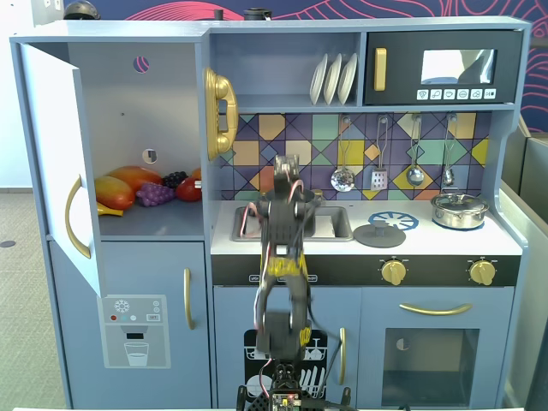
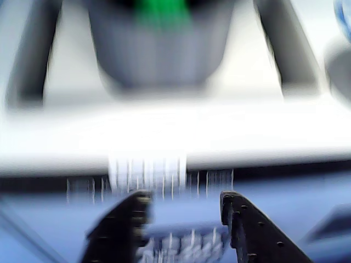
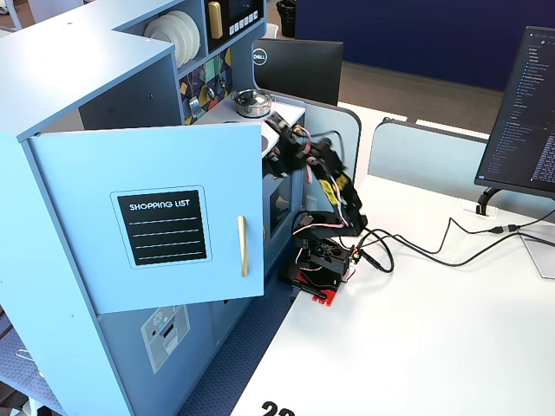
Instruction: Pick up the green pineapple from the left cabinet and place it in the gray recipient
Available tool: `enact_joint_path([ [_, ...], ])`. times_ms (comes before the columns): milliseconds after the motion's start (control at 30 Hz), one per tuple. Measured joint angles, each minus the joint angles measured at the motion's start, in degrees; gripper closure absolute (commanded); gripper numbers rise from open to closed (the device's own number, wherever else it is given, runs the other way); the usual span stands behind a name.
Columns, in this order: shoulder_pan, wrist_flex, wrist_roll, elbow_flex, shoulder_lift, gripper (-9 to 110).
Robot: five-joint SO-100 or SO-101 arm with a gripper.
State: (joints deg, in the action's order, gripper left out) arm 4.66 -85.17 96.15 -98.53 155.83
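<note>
At the top center of the blurred wrist view, the green pineapple (image 2: 163,11) shows as a bright green patch sitting inside the gray recipient (image 2: 159,52), a dark gray pot that fills the upper middle of that frame on a pale counter. Gripper (image 2: 185,205) at the bottom center of the wrist view, jaws parted, nothing between the two black fingers (image 2: 122,227), set apart from the pot and lower in the frame. In a fixed view the arm (image 1: 281,257) rises up the center of the frame in front of the sink area, blocking the pot and pineapple; gripper state can't be read there. Left cabinet (image 1: 51,163) at the left of that view, door swung open, gold handle on the door, shelf holding a purple grape bunch (image 1: 154,194) among orange, red and yellow toy fruit. Small silver lidded pot (image 1: 459,210) at center right on the stove, a dark round lid (image 1: 379,235) just left of it. In another fixed view the open cabinet door (image 3: 165,225) with a shopping list panel fills the center left, the arm base (image 3: 323,260) on the white table just right of it.
</note>
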Motion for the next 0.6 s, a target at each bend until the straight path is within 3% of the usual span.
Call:
enact_joint_path([
  [600, -2.0, 18.5, -9.6, -64.6, 21.6, 102],
])
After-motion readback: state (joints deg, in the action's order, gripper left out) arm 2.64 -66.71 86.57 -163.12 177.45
